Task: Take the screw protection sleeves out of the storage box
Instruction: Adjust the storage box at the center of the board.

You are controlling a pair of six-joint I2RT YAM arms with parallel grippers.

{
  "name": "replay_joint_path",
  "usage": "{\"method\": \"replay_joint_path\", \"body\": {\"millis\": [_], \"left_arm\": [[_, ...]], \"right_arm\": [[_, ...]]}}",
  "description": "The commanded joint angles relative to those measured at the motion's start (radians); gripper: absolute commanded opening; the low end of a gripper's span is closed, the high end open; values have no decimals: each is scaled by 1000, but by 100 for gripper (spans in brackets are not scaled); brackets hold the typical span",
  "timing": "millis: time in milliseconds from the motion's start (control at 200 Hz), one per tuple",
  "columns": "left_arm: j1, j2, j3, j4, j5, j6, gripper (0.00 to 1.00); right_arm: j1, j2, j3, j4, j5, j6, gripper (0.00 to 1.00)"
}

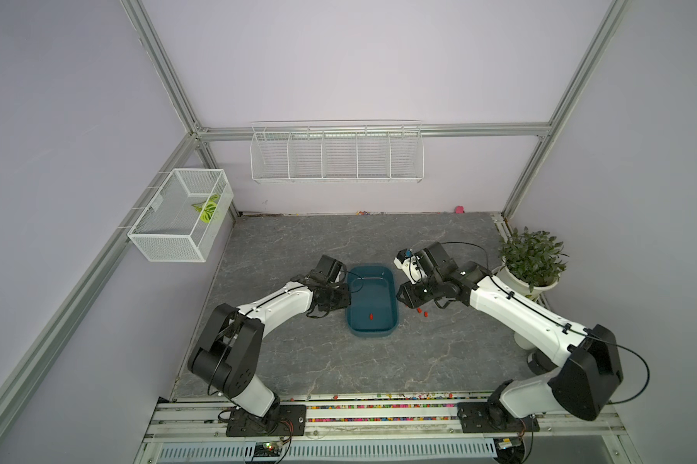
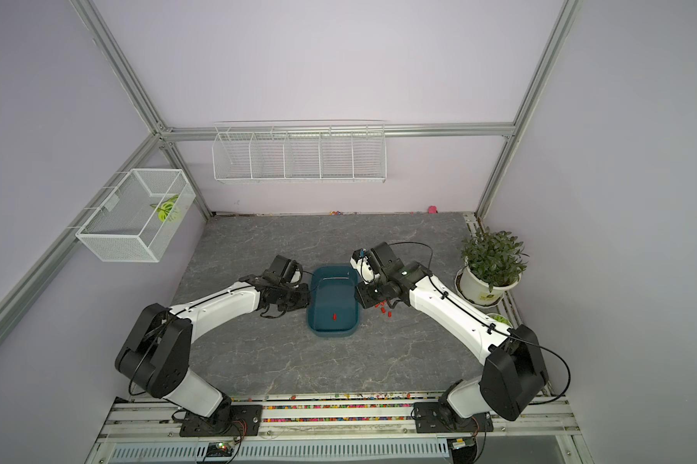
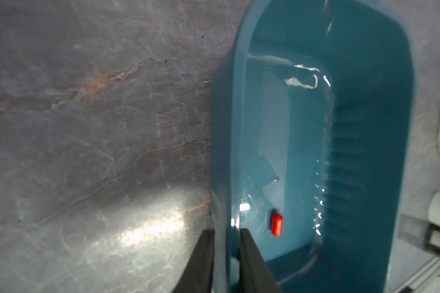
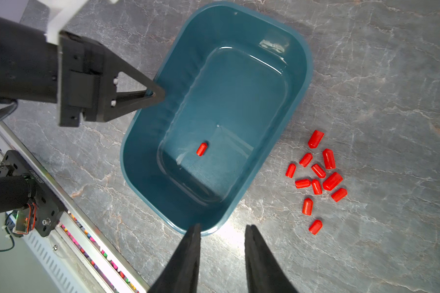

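Teal plastic is what the left hand (image 3: 227,234) has hold of. Its two dark fingers (image 3: 250,256) are pressed together on the long wall of the storage box (image 3: 366,126), one inside the tub and one outside, with the rim between them. In the right wrist view the same pinch shows as a black wedge closed on the box's edge. The box sits on the grey marbled surface (image 4: 378,76), between the two hands.

Just past the left hand's inner fingertip, on the floor of the box, lies a lone sleeve (image 3: 277,224). It is bright red, on its side and touching neither wall. In both top views it is a red speck near the end of the box closer to the arms' bases.

The right hand (image 4: 222,228) stands spread, with nothing between its fingers. One tip hangs over the box's rounded corner and the other is over bare stone. Whether the first tip touches the rim I cannot tell. Off to the outer side of this hand, on the side of the box away from the left hand, eleven loose sleeves (image 4: 318,170) lie in a tight patch on the surface. They are just beside the box's wall, and some touch one another.

Well beyond the right hand's arm, a potted plant (image 1: 531,257) stands at the surface's edge.
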Motion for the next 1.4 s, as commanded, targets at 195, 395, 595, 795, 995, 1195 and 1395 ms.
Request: {"method": "replay_joint_path", "body": {"millis": [195,395,595,795,995,1195,1395], "left_arm": [[-22,44,78,-102,-79,72,7],[-29,71,195,-246,-171,185,5],[-45,151,300,-367,-247,331,5],[-39,217,329,-370,-202,411,4],[-28,192,329,-326,-167,422,6],[-23,159,330,-320,-183,418,48],[-20,33,356,-328,-221,341,84]], "right_arm": [[2,-22,20,-44,-13,-26,34],[2,-21,30,-55,-8,-32,34],[2,-10,27,-52,-16,-34,34],[2,3,27,-52,-22,-40,34],[2,51,67,-61,-35,-50,34],[3,100,109,-60,-68,-47,33],[1,134,156,-68,-70,-48,33]]}}
